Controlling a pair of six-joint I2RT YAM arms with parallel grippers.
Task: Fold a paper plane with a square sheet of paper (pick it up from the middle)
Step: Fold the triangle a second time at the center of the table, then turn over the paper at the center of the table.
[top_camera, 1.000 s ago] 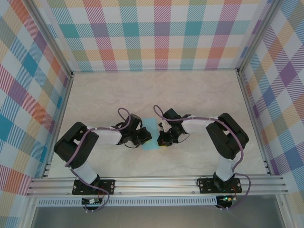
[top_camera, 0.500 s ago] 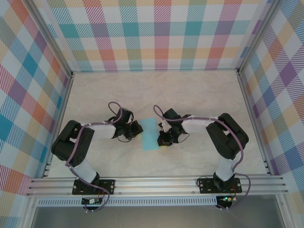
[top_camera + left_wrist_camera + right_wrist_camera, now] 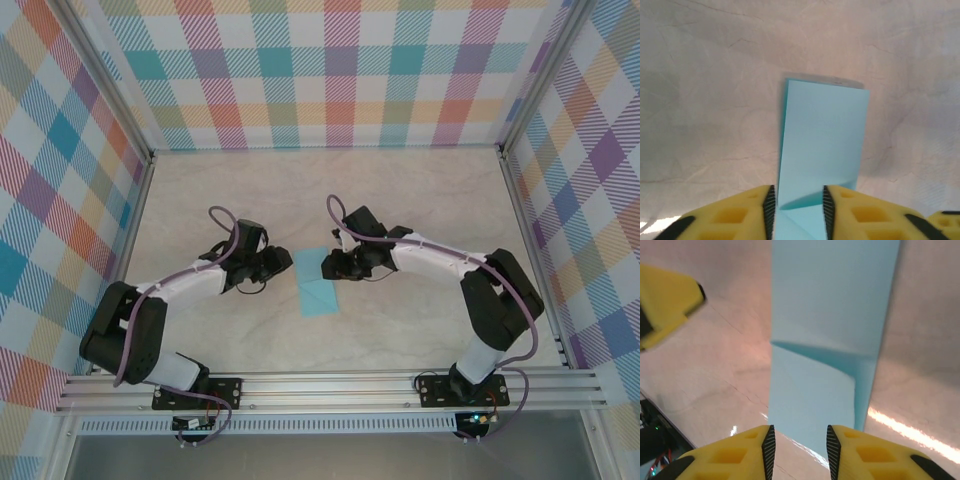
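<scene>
Top external view: I see the folded blue paper lying flat on the table between my arms, one corner turned over in a slanted fold. My left gripper sits just beside its left edge and my right gripper is over its far right corner. Both have their fingers narrowly parted and hold nothing.

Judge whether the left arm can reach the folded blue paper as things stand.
Probably yes. The left gripper is open at the edge of the paper, with nothing between them; the right gripper sits at the opposite side, not across its path.
</scene>
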